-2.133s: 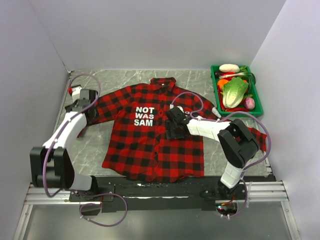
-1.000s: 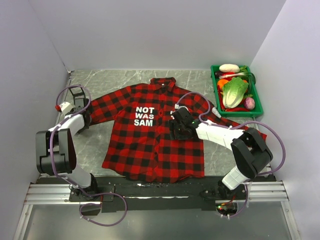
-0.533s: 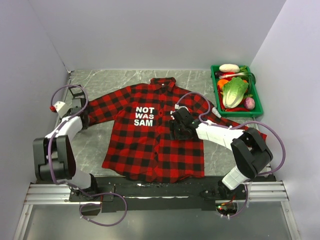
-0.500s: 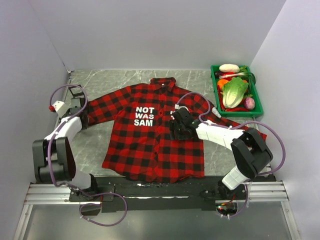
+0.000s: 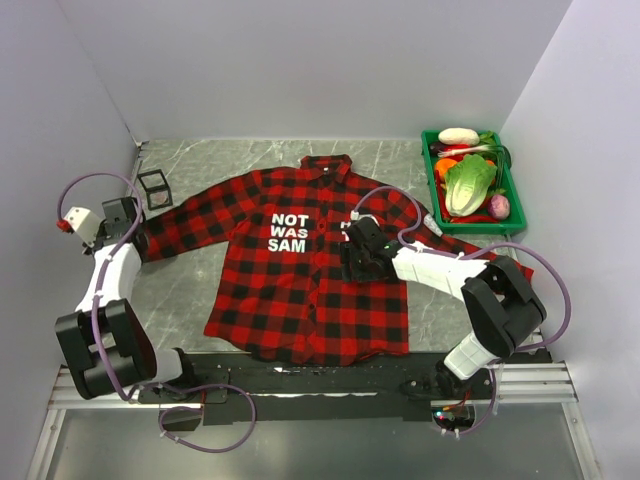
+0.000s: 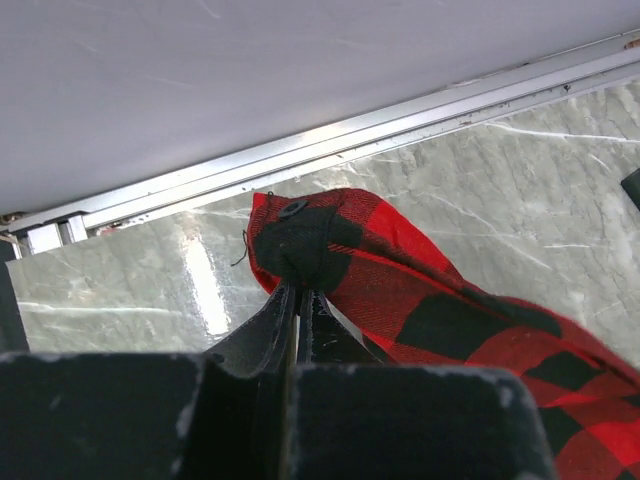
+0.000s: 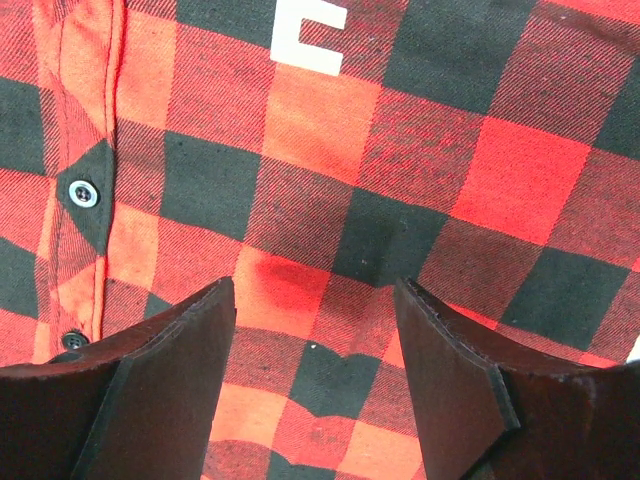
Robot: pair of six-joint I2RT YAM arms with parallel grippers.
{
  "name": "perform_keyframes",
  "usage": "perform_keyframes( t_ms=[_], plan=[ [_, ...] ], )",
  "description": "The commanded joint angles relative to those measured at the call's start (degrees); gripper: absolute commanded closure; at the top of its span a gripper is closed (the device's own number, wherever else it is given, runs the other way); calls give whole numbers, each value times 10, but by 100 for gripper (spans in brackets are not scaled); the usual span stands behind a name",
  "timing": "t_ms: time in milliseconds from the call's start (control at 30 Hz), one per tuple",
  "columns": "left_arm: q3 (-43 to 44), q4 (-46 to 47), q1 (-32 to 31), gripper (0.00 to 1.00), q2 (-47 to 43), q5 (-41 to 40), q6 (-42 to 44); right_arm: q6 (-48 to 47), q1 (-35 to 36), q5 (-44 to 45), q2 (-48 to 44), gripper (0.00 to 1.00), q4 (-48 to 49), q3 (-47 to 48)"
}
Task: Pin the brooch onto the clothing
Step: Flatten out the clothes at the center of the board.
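Step, as judged, is laying-out: left hand (image 6: 297,292) clamped on the shirt (image 5: 290,290) at its sleeve cuff (image 6: 300,240) above the counter (image 5: 180,290), right hand (image 7: 315,330) wide and empty over the chest, brooch not visible, so next move calls for locating it.

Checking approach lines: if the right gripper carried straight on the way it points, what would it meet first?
The shirt: the open right gripper faces its plaid cloth just below the white letter E, near a button. The gap to the cloth is unclear.
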Motion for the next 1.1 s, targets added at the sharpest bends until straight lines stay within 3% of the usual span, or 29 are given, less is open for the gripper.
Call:
perform_keyframes(
  t_ms=[0,33,100,133,233,267,367,600,1067],
  plan=[
    [11,2,2,98,-24,7,26,-3,-4,10,-25,28,8,-4],
    [11,2,2,96,-24,6,22,-3,-4,10,-25,28,8,-4],
    [12,4,1,79,-24,7,19,-2,-3,10,-27,28,9,-7],
    [12,6,2,77,-24,8,20,-2,-4,10,-29,28,9,-9],
    [18,9,2,46,-25,15,19,0,-3,11,-33,28,9,-13],
    [19,10,2,25,-23,14,18,1,-3,12,-33,28,8,-14],
    [19,8,3,4,-24,11,14,2,-3,12,-33,28,6,-15],
    [12,20,-7,1,-37,16,26,4,-4,16,-33,28,7,-11],
    [29,7,-152,4,-82,-14,36,29,-11,20,34,28,-33,3]
  ],
)
